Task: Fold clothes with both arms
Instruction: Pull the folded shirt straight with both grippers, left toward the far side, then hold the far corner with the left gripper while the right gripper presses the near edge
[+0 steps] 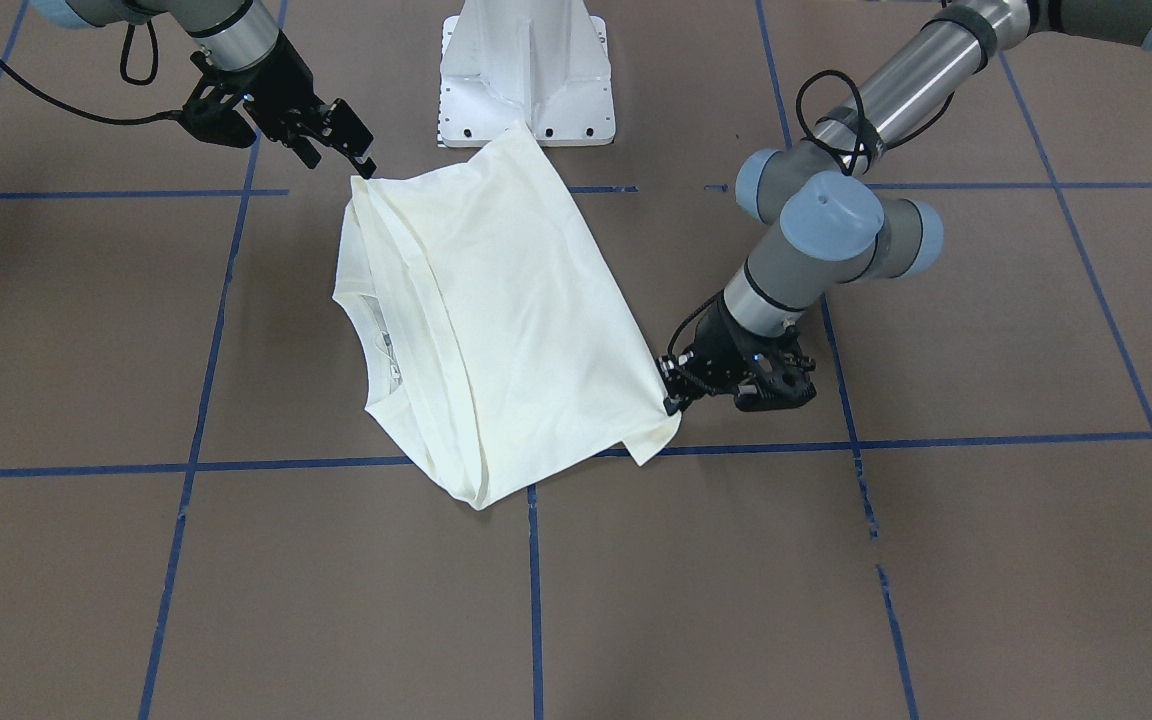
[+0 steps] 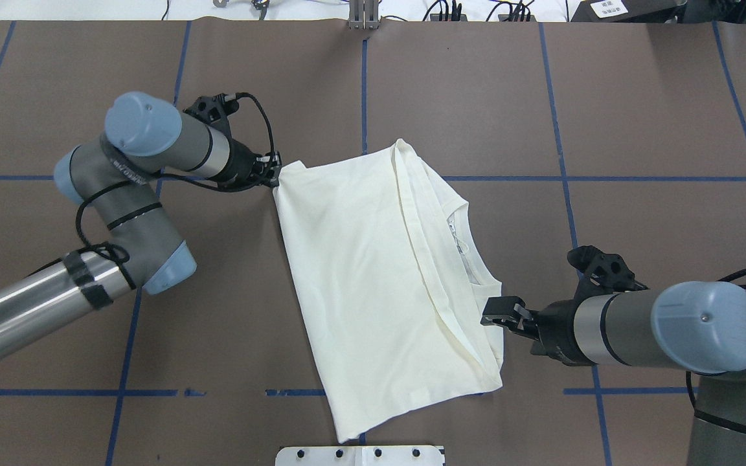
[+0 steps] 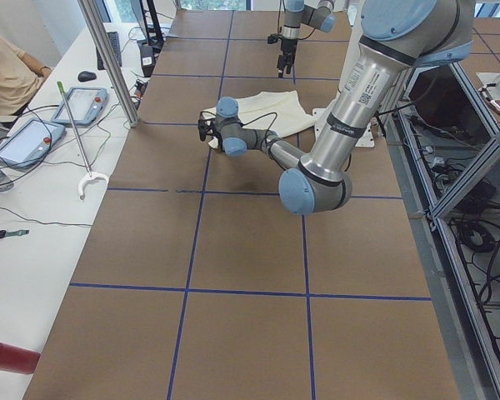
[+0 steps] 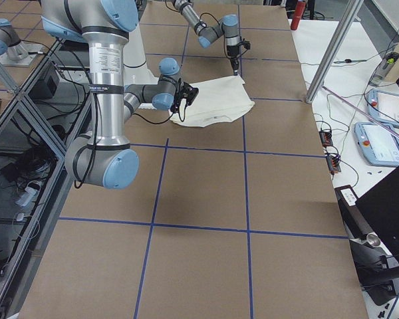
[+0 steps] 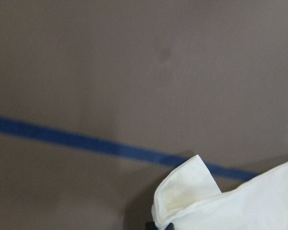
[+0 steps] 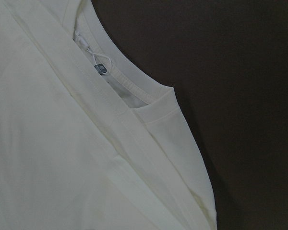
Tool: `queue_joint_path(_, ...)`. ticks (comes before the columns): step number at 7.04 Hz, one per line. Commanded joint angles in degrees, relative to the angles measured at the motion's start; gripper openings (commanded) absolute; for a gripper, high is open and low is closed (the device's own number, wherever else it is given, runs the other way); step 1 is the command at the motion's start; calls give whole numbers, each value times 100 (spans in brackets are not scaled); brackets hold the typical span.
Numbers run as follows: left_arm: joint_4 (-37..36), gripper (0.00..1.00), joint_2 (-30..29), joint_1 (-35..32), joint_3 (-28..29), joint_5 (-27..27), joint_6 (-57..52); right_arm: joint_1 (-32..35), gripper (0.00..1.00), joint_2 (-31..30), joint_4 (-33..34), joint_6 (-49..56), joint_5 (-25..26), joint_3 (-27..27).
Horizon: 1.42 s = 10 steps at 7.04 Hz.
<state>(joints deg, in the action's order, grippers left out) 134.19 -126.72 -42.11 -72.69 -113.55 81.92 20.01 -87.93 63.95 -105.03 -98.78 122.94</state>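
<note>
Shirt (image 2: pixel 373 272) lies folded, 1 corner pinched by left gripper (image 2: pixel 276 175); right gripper (image 2: pixel 489 315), jaws apart, near the collar.

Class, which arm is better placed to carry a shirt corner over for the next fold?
Probably left: the left tool pinches the shirt's corner; the right tool looks open near the collar.

We can make out the left gripper (image 2: pixel 274 175) tips where they meet the shirt (image 2: pixel 360 272) corner facing the worktop's left edge. Its wrist view shows only a dark sliver at the bottom edge. The top fold covers the shirt's lower layers. The overhead view crops the right arm (image 2: pixel 703 330) and base block (image 2: pixel 360 455). The left side view cuts off the person (image 3: pixel 4 79), and the grippers are too small to read in both side views.
</note>
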Motion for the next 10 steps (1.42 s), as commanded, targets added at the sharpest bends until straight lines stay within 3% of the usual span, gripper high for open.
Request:
queue_joint_path(1, 570, 0, -939, -298, 1349, 34, -168, -32, 100, 354, 3, 569, 403, -489)
queue_joint_path(2, 773, 0, -1499, -289, 2007, 270, -168, -32, 100, 373, 12, 823, 403, -517)
queue_joint_path(3, 784, 0, -1766, -289, 2318, 316, -177, -32, 100, 582, 64, 913, 403, -674)
queue_joint_path(4, 784, 0, -1760, -289, 2312, 307, -177, -32, 100, 1097, 552, 949, 403, -945)
queue_joint_path(5, 775, 16, -1699, -298, 2147, 299, -186, -67, 100, 1633, 1053, 1036, 394, -1130)
queue_joint_path(7, 740, 21, -806, -403, 1051, 255, -203, -112, 96, 2155, 1549, 1712, 359, -1491)
queue_joint_path(8, 731, 21, -715, -404, 968, 255, -203, -112, 92, 2453, 1559, 1722, 333, -1806)
queue_joint_path(9, 731, 21, -705, -404, 968, 263, -194, -164, 84, 2674, 1567, 1723, 315, -2114)
queue_joint_path(10, 731, 21, -705, -404, 968, 263, -194, -216, 47, 2650, 1567, 1723, 315, -2125)
